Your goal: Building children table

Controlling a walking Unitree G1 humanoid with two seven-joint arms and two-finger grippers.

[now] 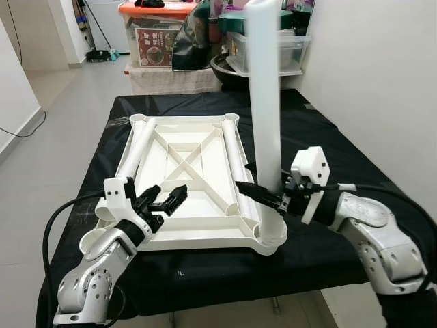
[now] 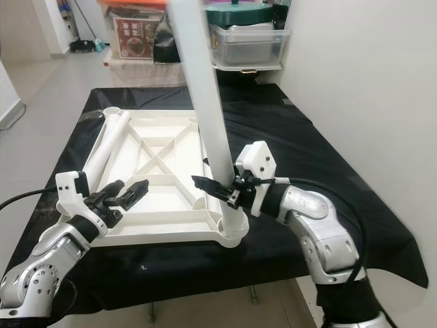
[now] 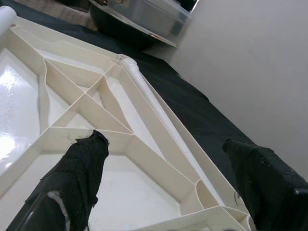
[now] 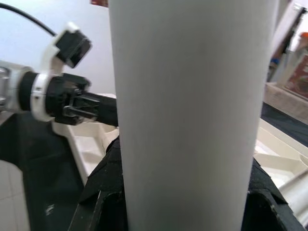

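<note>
Right gripper clamps upright leg — corner socket.

You find no legible text on the work items. The one printed surface is a red label on the front of the storage box behind the counter. It carries pictures and a few light characters, too small and blurred to read.
</note>
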